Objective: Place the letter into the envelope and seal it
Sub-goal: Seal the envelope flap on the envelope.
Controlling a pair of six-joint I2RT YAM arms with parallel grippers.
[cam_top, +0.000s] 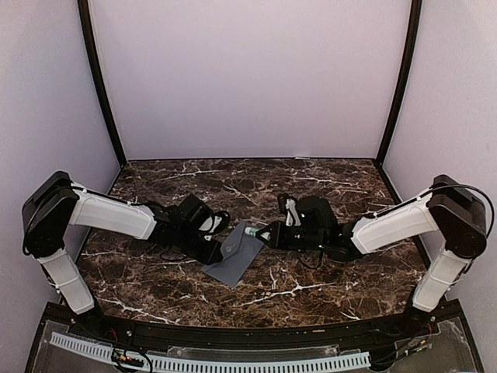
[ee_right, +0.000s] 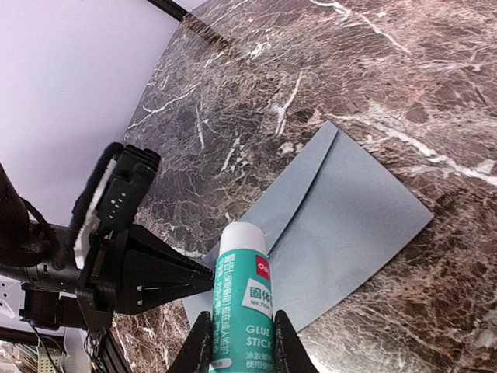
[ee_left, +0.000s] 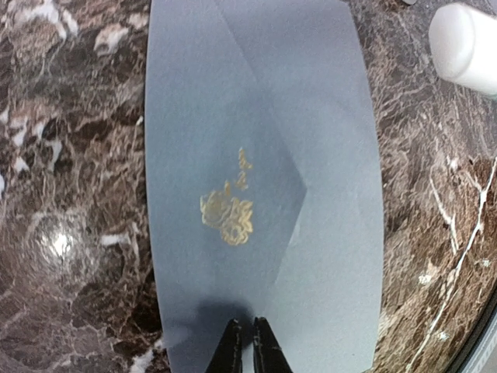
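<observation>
Left pincer [ee_left: 242, 346] of mine was pressed together, tips at the near end of the grey envelope [ee_left: 256, 140] lying flat on the counter [ee_left: 70, 155]; my right pincer [ee_right: 239, 342] pinched a glue stick [ee_right: 242, 287] near it

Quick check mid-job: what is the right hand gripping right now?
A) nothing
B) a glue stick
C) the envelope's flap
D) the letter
B: in the right wrist view, the right hand is closed around a teal glue stick, its white end pointing toward the grey envelope.
</observation>
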